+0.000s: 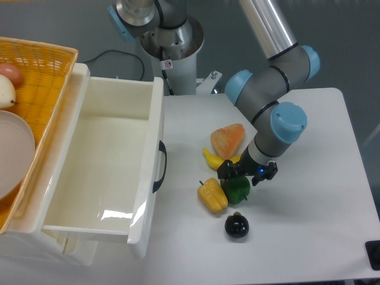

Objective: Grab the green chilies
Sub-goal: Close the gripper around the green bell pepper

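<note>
Jaws spread wide on my gripper (246,174), straddling the top of the green chilies (237,190), nothing clamped yet. Chilies sit on the table (309,202), yellow pepper (212,196) touching at 9 o'clock, black fruit (237,225) at 6. I'd descend straight, clench across the lobes, avoid nudging the pepper.

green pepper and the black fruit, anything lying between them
Nothing. In the camera view only bare table shows between the green pepper and the black fruit below it.
</note>
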